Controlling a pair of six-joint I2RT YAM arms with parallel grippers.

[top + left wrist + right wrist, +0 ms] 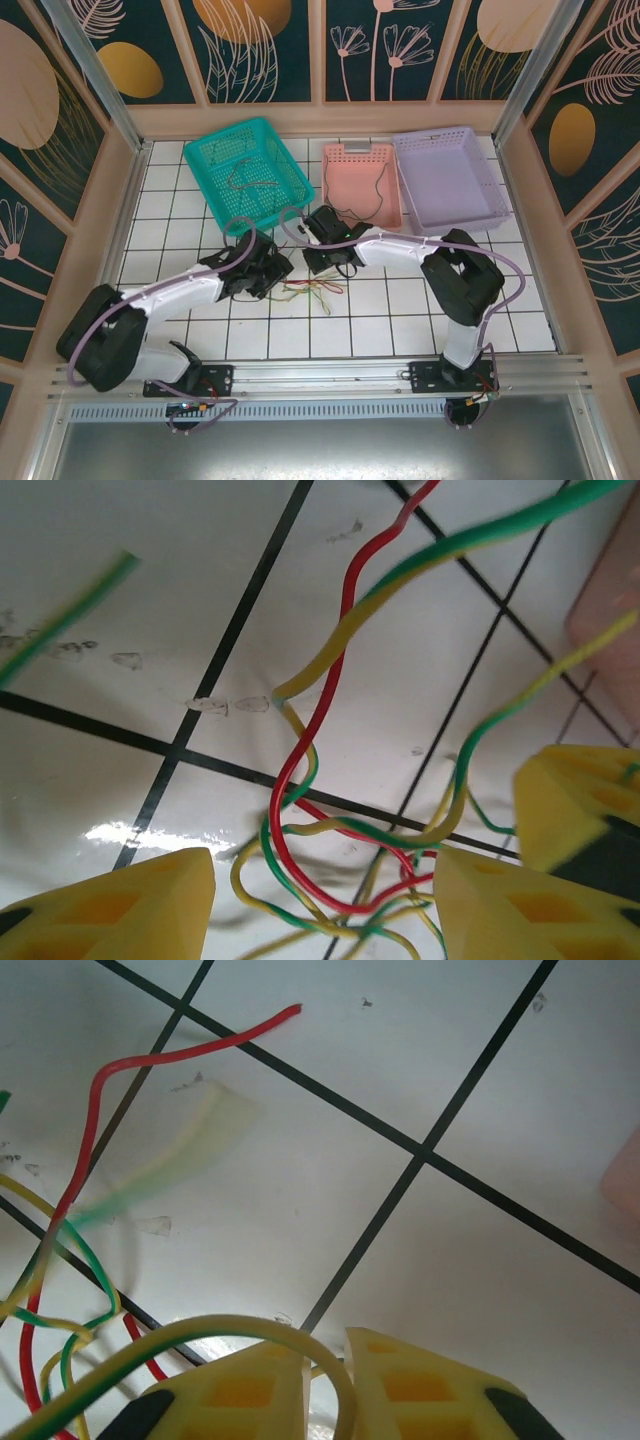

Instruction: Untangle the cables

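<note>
several thin, limp cables lie knotted between the left gripper's half-open jaws. the right gripper pinches one light, slippery strand, best gripped near its end.

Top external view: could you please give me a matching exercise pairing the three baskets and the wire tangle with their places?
Things:
1 teal basket
2 pink basket
3 lilac basket
4 tangle of cables

Places:
A right end of the basket row
B on the tiled table, nearer the arms than the baskets
C left end of the row
D middle of the row

Pairs: 1-C, 2-D, 3-A, 4-B
</note>
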